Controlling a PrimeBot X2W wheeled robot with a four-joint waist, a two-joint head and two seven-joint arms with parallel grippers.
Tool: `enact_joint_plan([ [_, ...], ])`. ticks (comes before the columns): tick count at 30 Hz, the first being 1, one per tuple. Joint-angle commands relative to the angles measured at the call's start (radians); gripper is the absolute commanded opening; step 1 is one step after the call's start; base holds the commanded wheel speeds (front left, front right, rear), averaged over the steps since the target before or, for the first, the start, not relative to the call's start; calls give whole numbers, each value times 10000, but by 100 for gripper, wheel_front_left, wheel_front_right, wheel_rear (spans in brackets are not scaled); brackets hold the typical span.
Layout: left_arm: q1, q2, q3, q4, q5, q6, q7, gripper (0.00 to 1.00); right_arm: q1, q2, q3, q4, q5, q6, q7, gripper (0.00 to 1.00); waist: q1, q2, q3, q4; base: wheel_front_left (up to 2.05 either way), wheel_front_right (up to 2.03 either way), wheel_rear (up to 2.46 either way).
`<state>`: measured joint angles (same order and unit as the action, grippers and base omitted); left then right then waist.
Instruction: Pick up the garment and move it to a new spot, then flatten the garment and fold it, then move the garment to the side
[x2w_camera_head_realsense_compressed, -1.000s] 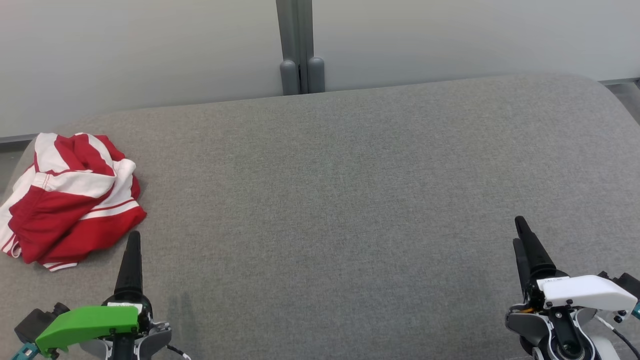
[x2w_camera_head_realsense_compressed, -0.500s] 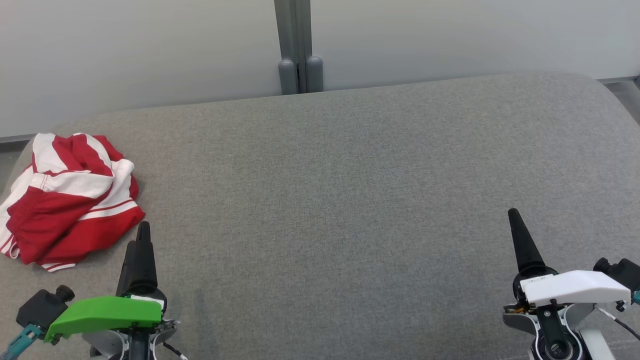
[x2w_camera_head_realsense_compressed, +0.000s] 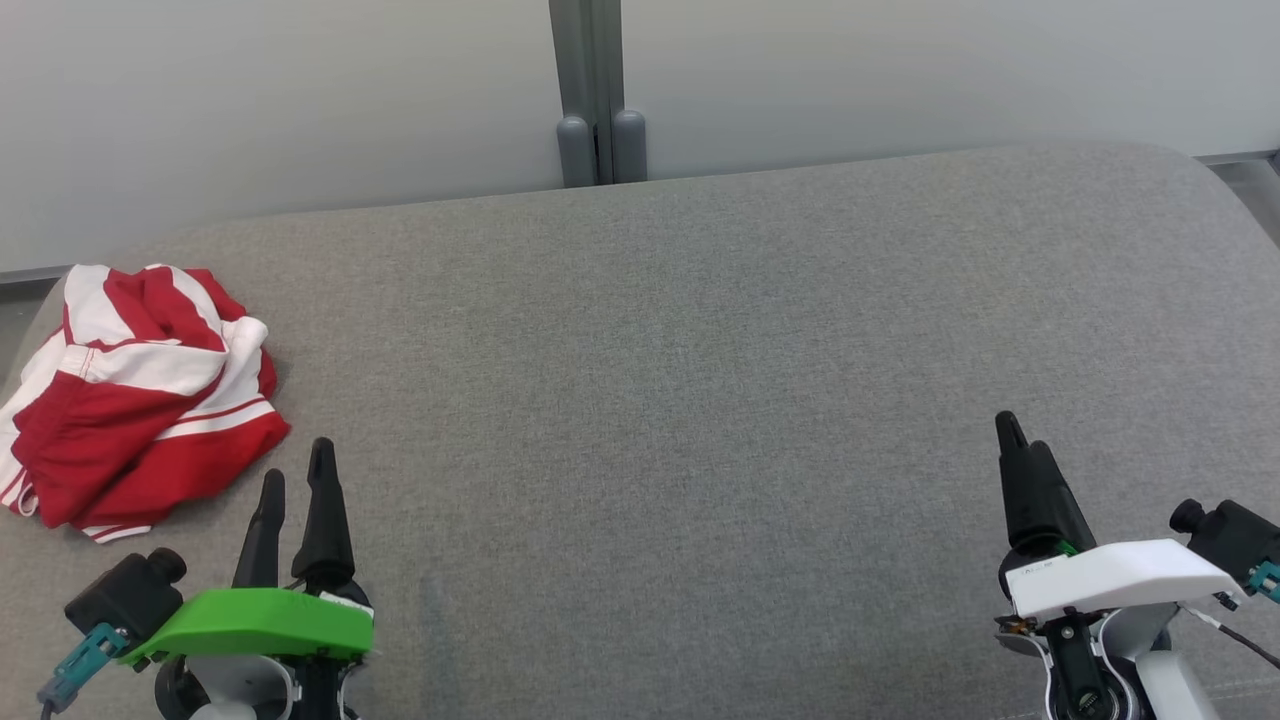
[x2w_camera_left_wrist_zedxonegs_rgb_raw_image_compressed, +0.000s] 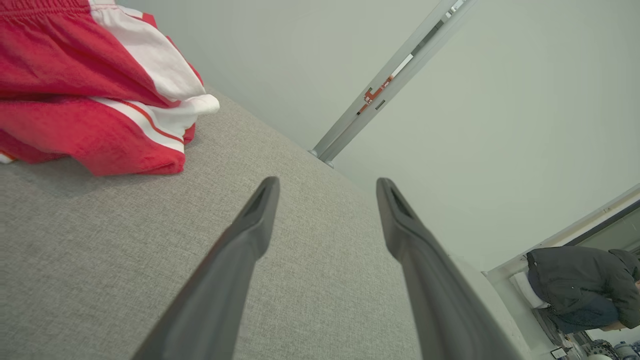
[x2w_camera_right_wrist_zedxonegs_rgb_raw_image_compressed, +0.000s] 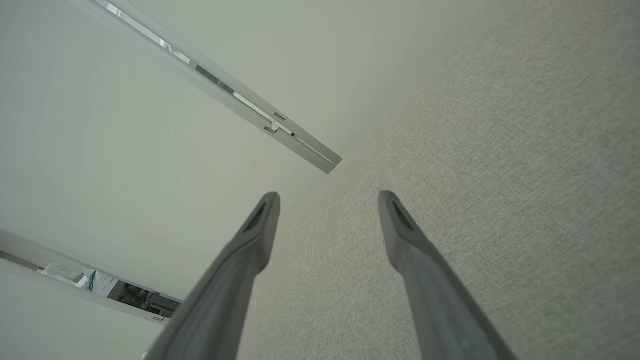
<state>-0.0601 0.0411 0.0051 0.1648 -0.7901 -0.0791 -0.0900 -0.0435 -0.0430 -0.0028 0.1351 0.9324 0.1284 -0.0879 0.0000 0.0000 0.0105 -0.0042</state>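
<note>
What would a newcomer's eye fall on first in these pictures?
The crumpled red-and-white striped garment stands out, lying at the far left of the grey fabric surface. Then the open left gripper, green-covered, close by the garment, and the open right gripper, white-covered, at the lower right.

Bright even light, soft faint shadows, sharp focus; wrist views wide-angle skewed

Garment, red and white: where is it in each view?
Head view: garment crumpled at far left, ahead of the left gripper.
Left wrist view: garment in the top left corner.
Right wrist view: grey surface and wall post.
Shared landmark: the wall post.
</note>
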Motion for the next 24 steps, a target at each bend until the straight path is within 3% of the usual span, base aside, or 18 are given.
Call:
enact_joint_plan([
  [1,5,72,-24,-141,448,52,-100,100,20,-59,51,-179,-405,28,-118,100,0,0,1,-5,0,0,0],
  [24,66,136,-379,14,3473,364,-733,100,203,-72,300,-328,-3348,31,-757,100,0,0,24,36,0,0,0],
])
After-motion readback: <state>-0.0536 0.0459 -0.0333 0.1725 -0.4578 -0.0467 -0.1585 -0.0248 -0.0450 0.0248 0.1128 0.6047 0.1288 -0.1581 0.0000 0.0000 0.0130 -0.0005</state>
